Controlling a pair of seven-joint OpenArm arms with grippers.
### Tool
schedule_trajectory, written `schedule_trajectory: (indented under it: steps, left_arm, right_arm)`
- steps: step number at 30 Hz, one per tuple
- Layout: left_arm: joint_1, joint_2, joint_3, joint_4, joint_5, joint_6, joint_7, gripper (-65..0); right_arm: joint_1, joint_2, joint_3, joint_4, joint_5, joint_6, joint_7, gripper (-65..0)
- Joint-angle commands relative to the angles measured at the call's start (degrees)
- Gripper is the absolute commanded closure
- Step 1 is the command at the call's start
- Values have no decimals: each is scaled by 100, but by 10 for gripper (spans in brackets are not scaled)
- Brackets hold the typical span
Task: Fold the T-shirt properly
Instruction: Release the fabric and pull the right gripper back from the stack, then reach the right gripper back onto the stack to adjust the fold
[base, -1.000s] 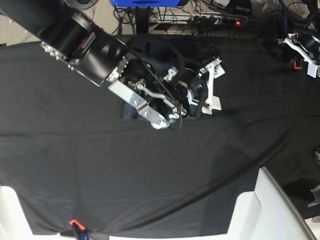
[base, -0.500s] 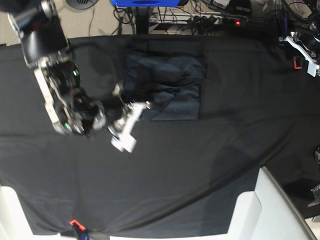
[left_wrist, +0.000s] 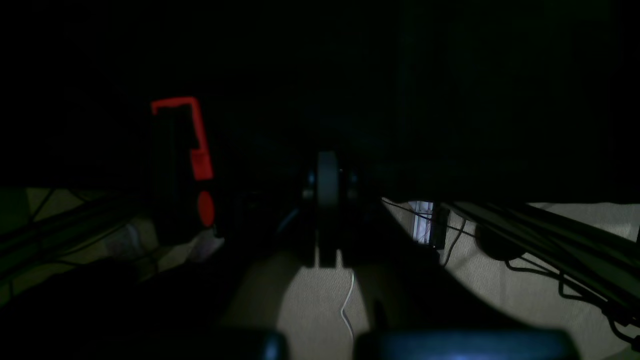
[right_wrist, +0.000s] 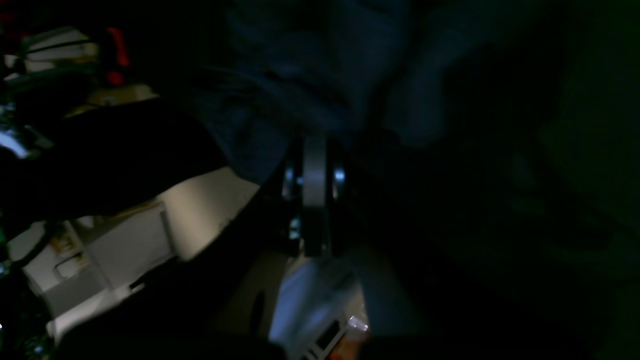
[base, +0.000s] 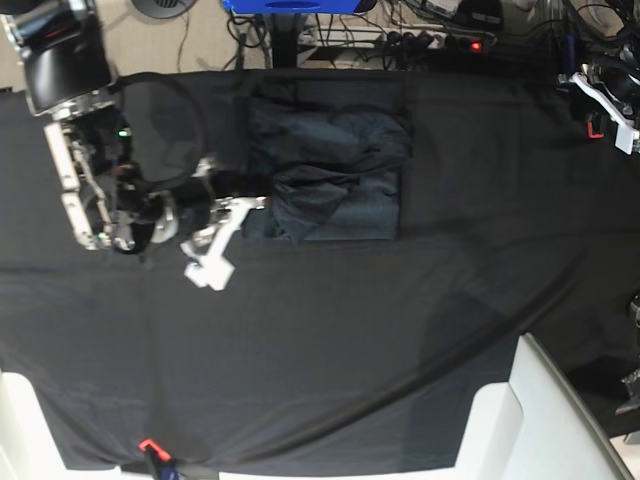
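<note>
Your T-shirt (base: 330, 165) lies bunched on the black cloth (base: 400, 330) toward 12 o'clock. Your right gripper (base: 215, 255), jaws closed and empty, sits at its 8 o'clock; your left gripper (base: 605, 105) is closed too.

T-shirt (base: 328, 168) lies folded on tablecloth (base: 330, 340), toward far edge, about mid-width in base view. My right gripper (base: 212, 262) hangs over cloth just beside shirt's near left corner, apart from it, jaws together. My left gripper (base: 612, 115) sits well apart at far right edge of table, beside red clamp (base: 593, 128). Another red clamp (base: 147, 444) on near edge, left. White chair back (base: 535, 420) at near right, before table. Cables and power strip (base: 440, 40) behind far edge, on floor.
</note>
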Motion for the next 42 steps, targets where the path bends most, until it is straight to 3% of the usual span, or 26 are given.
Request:
schedule_trajectory:
  steps: [1,11,30,39,42]
  left_arm:
    - [12,-107,-54,95,-42,-47,-79,0]
    - [12,-107,-54,104,-42,-47,-79,0]
    - [12,-107,-54,78,-50,-47,-79,0]
    - [21,-107,-54,69,-50,-47,-79,0]
    - [21,-107,-54,69,-50,-47,-79,0]
  right_arm:
    - [64,21,9,35,115,38,158,-6]
    - [55,30,0,-818,115,47,501,-6]
    - [406,-647,-9,-1372,115,47,501,-6]
    - [1004,-1139,-26,-2145,115,47,518,-6]
    - [1294,-1297,-527,-2339,115,47,694,-6]
